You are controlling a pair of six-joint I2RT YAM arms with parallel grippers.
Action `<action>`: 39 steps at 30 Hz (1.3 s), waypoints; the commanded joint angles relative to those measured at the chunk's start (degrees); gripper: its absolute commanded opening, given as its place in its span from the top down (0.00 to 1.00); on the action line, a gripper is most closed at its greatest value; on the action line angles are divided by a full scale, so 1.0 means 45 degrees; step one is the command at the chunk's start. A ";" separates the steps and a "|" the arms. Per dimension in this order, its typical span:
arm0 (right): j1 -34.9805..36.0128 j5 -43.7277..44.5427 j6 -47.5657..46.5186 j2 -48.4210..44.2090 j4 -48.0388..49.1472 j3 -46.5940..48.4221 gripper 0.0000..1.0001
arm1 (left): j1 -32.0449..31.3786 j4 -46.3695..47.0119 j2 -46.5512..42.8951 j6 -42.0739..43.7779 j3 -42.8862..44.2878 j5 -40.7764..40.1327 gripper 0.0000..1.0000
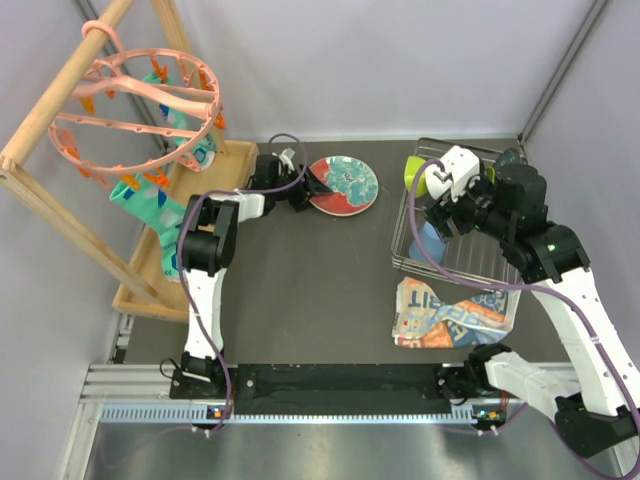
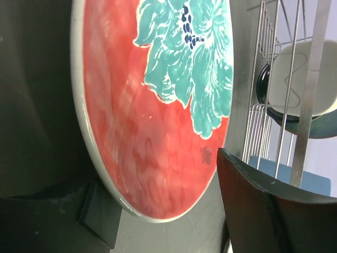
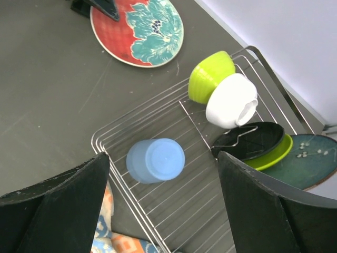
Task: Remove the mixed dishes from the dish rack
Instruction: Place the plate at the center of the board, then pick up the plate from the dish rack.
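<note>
The white-rimmed plate (image 1: 342, 186) with a red face and teal flower lies on the dark table, left of the dish rack (image 1: 408, 250). My left gripper (image 1: 298, 194) is open at the plate's left edge; in the left wrist view the plate (image 2: 158, 105) fills the space between the spread fingers (image 2: 263, 205). My right gripper (image 3: 164, 158) hangs open above the rack, over a light blue cup (image 3: 156, 160) lying on the wires. Further back in the rack are a lime-green bowl (image 3: 210, 75), a white bowl (image 3: 231, 100), a dark plate (image 3: 247, 139), a lime-green plate (image 3: 276, 153) and a teal speckled plate (image 3: 310, 161).
A printed orange-blue-white packet (image 1: 450, 312) lies just in front of the rack. At the far left a wooden frame (image 1: 60, 100) carries a pink ring of clips (image 1: 140, 110), with a wooden tray (image 1: 150, 270) and patterned cloth below it.
</note>
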 commanded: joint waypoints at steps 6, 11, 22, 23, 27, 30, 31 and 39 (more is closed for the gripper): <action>-0.0175 0.2821 0.0223 0.0305 0.0768 0.0063 0.15 | 0.0123 -0.0342 -0.1386 0.1035 -0.0248 -0.0167 0.29; -0.0194 0.4017 0.0535 0.0678 0.1333 -0.0053 0.13 | 0.0240 -0.0654 -0.1680 0.1445 -0.0639 -0.0401 0.28; -0.1736 0.5679 0.1843 0.2494 0.1705 0.1019 0.11 | 0.0494 -0.1846 -0.2539 0.2851 -0.1225 -0.1221 0.27; -0.2143 0.5834 0.2212 0.2785 0.1686 0.1253 0.11 | 0.0514 -0.2117 -0.2636 0.3026 -0.1245 -0.1377 0.27; -0.3259 0.5798 0.3054 0.3488 0.1491 0.1918 0.11 | 0.0514 -0.2432 -0.3319 0.4021 -0.1459 -0.2021 0.27; -0.3805 0.5874 0.3465 0.3899 0.1588 0.2094 0.11 | 0.0514 -0.2743 -0.3749 0.4666 -0.1635 -0.2724 0.27; -0.3923 0.5914 0.3581 0.4036 0.1530 0.2172 0.11 | 0.0514 -0.2745 -0.3847 0.4804 -0.1713 -0.3016 0.27; -0.5076 0.5660 0.4383 0.5580 0.1332 0.2798 0.12 | 0.0514 -0.2629 -0.5097 0.6093 -0.2668 -0.4112 0.26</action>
